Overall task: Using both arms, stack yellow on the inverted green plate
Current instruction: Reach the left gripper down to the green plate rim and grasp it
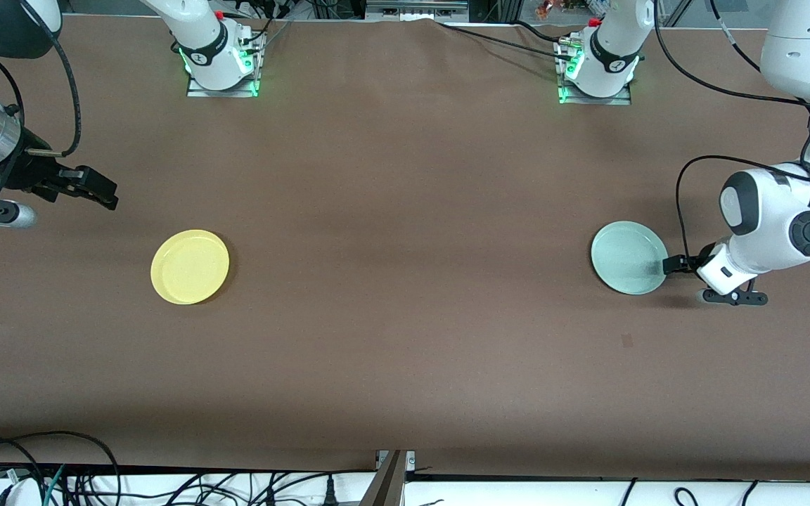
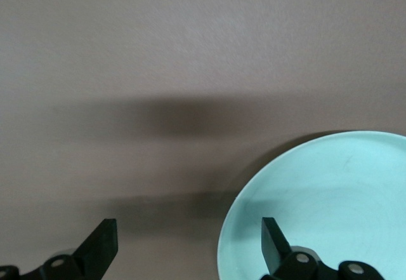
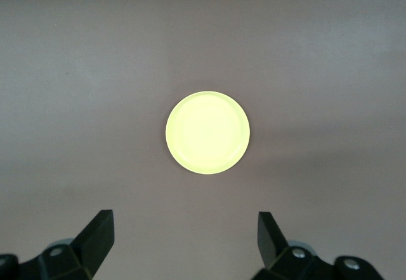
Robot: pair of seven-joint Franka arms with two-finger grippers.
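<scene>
The yellow plate (image 1: pixel 190 266) lies flat on the brown table toward the right arm's end; it also shows in the right wrist view (image 3: pixel 207 132). The pale green plate (image 1: pixel 629 257) lies flat toward the left arm's end. My left gripper (image 1: pixel 666 266) is low at the green plate's rim, open and empty. In the left wrist view (image 2: pixel 189 229) one fingertip (image 2: pixel 271 235) is over the green plate (image 2: pixel 330 204) and the other is over bare table. My right gripper (image 1: pixel 103 193) is up in the air over the table beside the yellow plate, open and empty, and shows in its own wrist view (image 3: pixel 184 223).
The brown table (image 1: pixel 405 211) carries only the two plates. The arm bases (image 1: pixel 222 63) (image 1: pixel 598 70) stand along its edge farthest from the front camera. Cables (image 1: pixel 60 478) hang past the edge nearest that camera.
</scene>
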